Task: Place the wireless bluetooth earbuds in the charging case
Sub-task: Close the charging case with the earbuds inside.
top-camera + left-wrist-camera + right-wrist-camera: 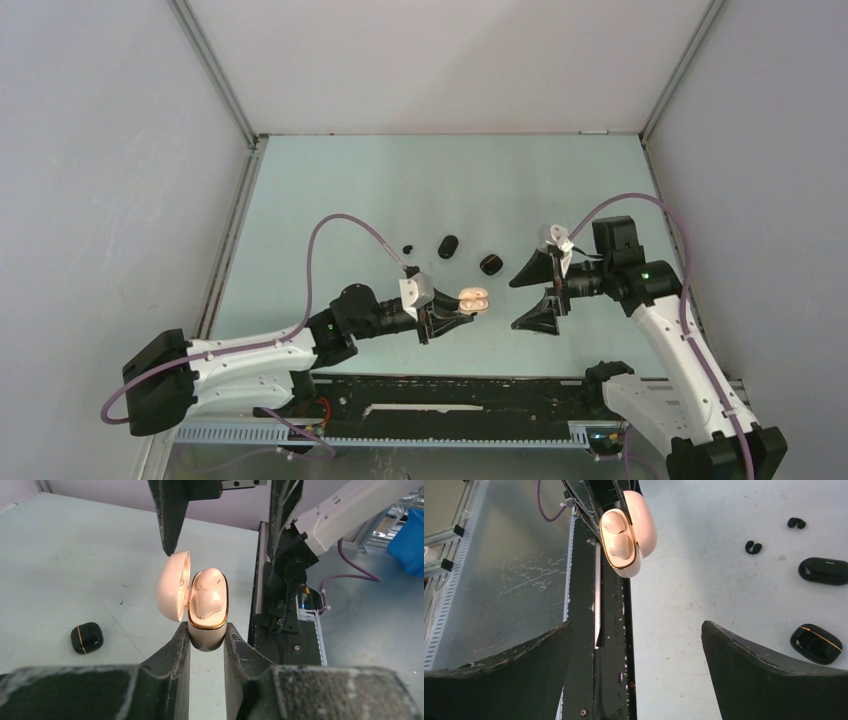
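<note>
Case (207,625), lid open, pinched in left gripper (206,635), whitish earbuds (206,592) seated; right gripper (513,305) wide, empty; jolt could spill loose buds

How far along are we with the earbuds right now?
Done: both whitish buds sit in the open pink case. In hand: the left gripper has its jaws shut on that case, lid not yet closed; the right gripper hangs open and empty. Left: two black buds lie loose on the table near two closed black cases.
</note>
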`<state>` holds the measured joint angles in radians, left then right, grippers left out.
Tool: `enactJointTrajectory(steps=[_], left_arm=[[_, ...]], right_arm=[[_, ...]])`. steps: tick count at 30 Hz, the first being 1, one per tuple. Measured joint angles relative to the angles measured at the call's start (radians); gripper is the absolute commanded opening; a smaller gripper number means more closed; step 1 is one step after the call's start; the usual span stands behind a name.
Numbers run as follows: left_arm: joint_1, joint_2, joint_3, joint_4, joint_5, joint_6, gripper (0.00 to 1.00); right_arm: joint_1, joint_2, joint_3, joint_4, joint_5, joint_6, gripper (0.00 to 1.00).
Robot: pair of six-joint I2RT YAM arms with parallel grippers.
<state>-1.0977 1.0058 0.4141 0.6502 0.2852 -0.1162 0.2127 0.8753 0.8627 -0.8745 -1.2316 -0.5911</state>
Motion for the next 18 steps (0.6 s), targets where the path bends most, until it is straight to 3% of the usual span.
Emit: enactJointTrajectory(steps=[18], left_arm=[[0.0,0.189,0.076,-0.015,0.085,-0.005,0.0]], right_arm=[[0.165,0.069,-0.018,-0.042,0.014,-0.125,1.0]])
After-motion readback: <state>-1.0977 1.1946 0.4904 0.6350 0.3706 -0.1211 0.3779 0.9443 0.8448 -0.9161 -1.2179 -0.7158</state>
